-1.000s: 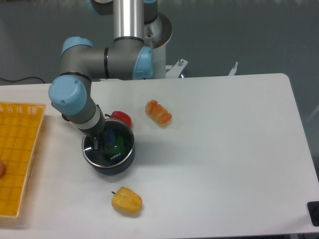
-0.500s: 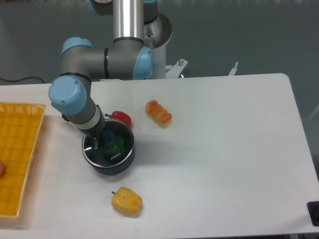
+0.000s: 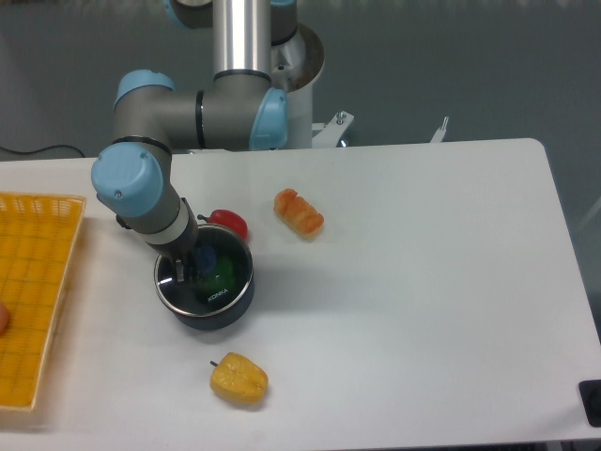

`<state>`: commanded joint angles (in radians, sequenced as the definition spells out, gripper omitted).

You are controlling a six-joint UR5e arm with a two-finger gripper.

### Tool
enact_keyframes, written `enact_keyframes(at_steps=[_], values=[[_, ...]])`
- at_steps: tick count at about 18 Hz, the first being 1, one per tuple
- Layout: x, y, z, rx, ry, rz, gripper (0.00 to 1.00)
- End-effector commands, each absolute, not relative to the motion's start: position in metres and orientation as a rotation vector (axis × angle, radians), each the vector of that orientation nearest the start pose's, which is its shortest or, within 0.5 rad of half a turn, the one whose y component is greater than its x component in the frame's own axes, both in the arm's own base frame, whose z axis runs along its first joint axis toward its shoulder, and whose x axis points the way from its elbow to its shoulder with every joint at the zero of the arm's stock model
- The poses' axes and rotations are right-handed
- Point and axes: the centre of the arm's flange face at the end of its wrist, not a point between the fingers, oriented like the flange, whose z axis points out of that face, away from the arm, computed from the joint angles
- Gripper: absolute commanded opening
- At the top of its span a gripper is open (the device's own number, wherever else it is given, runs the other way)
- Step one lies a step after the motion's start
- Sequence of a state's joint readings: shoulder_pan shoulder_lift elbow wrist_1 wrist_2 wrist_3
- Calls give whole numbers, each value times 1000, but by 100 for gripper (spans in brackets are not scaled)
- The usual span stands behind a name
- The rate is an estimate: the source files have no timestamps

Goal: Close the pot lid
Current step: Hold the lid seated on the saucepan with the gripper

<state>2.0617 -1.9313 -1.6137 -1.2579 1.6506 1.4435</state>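
- A white worktop (image 3: pixel 404 282) fills most of the frame, with a robot arm reaching down from the top centre toward the left of middle.
- The pot (image 3: pixel 207 291) sits left of centre — the lid (image 3: pixel 205 275) already rests across its rim, white lettering showing through the glass.
- The gripper (image 3: pixel 185 264) hangs at the lid's upper left edge; I cannot tell whether the jaws are open or closed.
- Nothing has shifted over the last second — arm, lid and pot hold the same places, which suggests the closing is done and only the retreat remains.
- Nearby: a red item (image 3: pixel 227 223) just above the pot, an orange pastry (image 3: pixel 299 212), a yellow pepper (image 3: pixel 238 378), a yellow basket (image 3: pixel 33 291) at the left edge.
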Motion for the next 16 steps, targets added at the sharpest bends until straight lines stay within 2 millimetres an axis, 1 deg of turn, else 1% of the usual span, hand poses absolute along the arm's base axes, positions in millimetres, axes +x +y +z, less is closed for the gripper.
enact_keyframes(at_steps=[13,15,16], values=[[-173,590,297,-2895,1497,-50,53],[-173,590,297,-2893,1499,-48,54],[-173,590,297,-2894,1497,-48,57]])
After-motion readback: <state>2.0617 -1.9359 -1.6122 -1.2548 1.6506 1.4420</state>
